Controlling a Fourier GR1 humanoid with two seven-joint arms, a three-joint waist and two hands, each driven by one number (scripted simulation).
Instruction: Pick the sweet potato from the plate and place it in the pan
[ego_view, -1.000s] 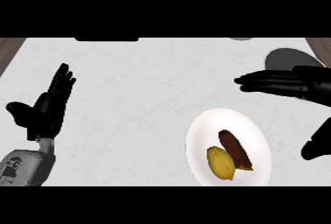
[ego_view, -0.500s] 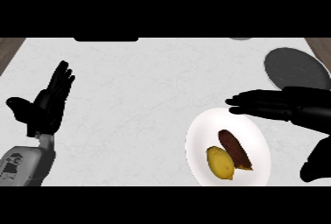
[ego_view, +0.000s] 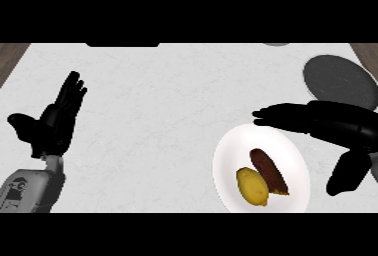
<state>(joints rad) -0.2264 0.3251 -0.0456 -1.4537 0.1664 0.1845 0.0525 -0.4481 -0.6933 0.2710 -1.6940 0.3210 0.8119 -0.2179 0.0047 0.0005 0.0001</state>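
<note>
No legible text or labels

I see my right robot hand (ego_view: 325, 124) open above the round white plate (ego_view: 230, 165), reddish-brown sweet potato (ego_view: 268, 170) near its middle.

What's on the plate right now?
On the white plate lie the brown sweet potato and a yellow lemon-like item. The right hand covers the plate's upper edge.

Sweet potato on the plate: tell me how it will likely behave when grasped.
The sweet potato looks long and rounded, so it may roll on the smooth plate. It probably stays stiff when lifted. A yellow fruit lies right beside it and could get nudged by the right hand.
</note>
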